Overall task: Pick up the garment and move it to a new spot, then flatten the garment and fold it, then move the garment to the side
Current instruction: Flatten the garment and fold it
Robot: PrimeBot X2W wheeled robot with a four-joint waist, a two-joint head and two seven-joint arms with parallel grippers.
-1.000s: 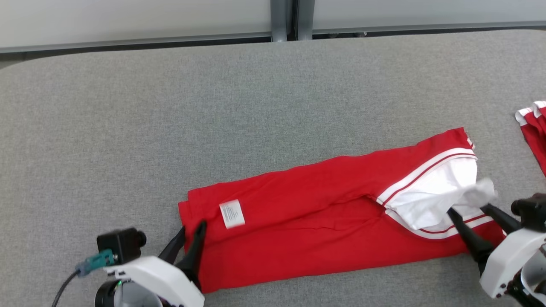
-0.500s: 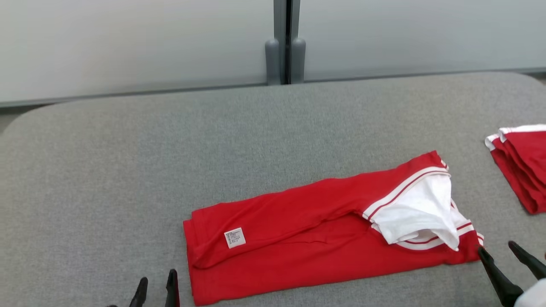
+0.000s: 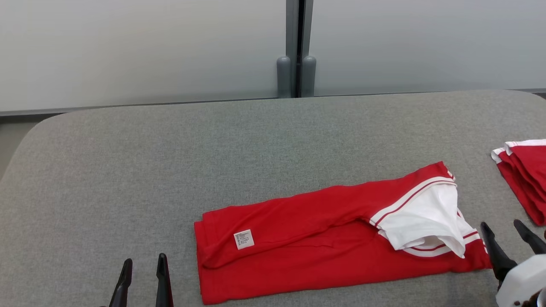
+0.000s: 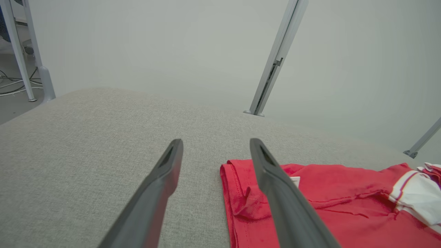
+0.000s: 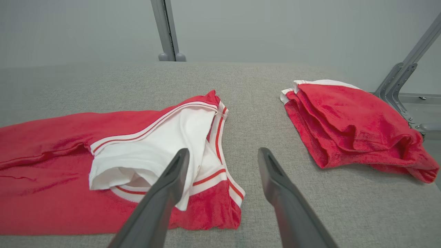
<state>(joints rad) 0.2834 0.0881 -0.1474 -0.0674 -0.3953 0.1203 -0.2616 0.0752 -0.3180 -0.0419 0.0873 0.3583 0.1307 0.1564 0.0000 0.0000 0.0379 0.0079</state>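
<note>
garment [image 3: 324, 243]: long red strip, folded lengthwise, flat on tabletop [image 3: 213, 149], front-centre; white part lies on top at its right end
change: both ends were pinched a second ago, now released
left pincer [image 3: 144, 259]: wide open, empty, just off left end
right pincer [image 3: 500, 223]: wide open, empty, beside right end
pile [image 3: 527, 179]: another red garment, far right, apart
means: fold laid; likely another fold, then shift aside

Likely a lab or test bay: a grey cloth-covered worktop [image 3: 170, 149], frosted panels [image 3: 128, 51] on metal posts [image 3: 294, 47] along its far edge, and loose cables [image 4: 13, 81] on the floor.
</note>
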